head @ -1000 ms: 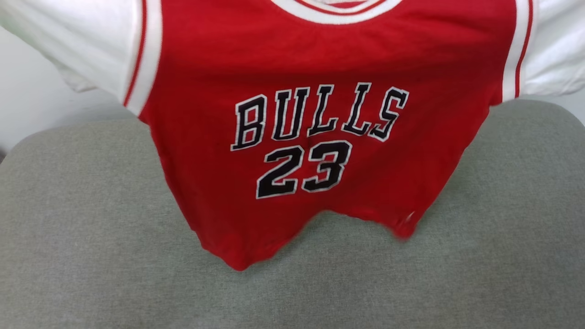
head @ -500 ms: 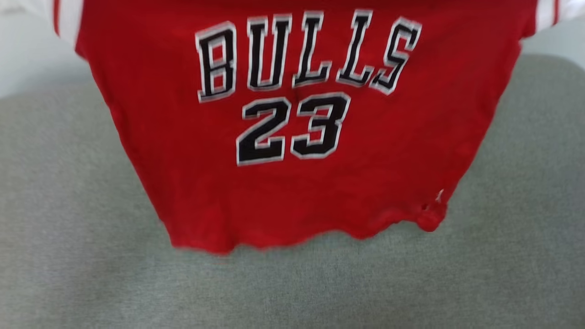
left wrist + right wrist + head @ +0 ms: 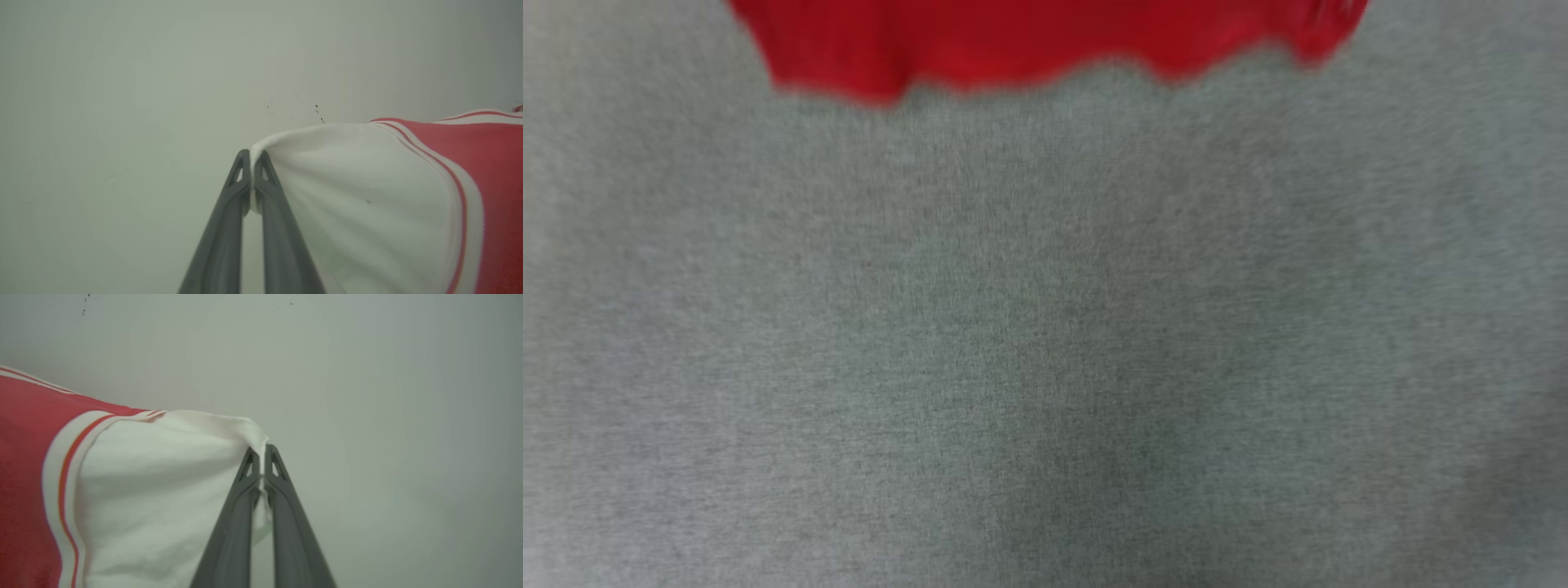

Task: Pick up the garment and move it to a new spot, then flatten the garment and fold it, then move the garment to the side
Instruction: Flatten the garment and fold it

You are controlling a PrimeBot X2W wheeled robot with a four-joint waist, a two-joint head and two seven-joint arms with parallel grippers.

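Below us the grey woven fabric surface (image 3: 1045, 327) spread wide and flat, open to a reach. The blurred hem of the red jersey shirt with white sleeves (image 3: 1045, 37) hung across its far part. Beyond our left gripper (image 3: 252, 157) and right gripper (image 3: 262, 451) stood a plain pale wall (image 3: 122, 81); the stretched shirt blocked each one's inner side, the outer lay open.

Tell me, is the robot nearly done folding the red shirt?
Not nearly. Done: the pick-up, since the left gripper and right gripper each pinch a white sleeve of the garment with shut fingers. In hand: holding it spread between them; its red hem shows, blurred, at the top of the head view over the grey surface. Left: laying it down, flattening, folding, moving it aside.
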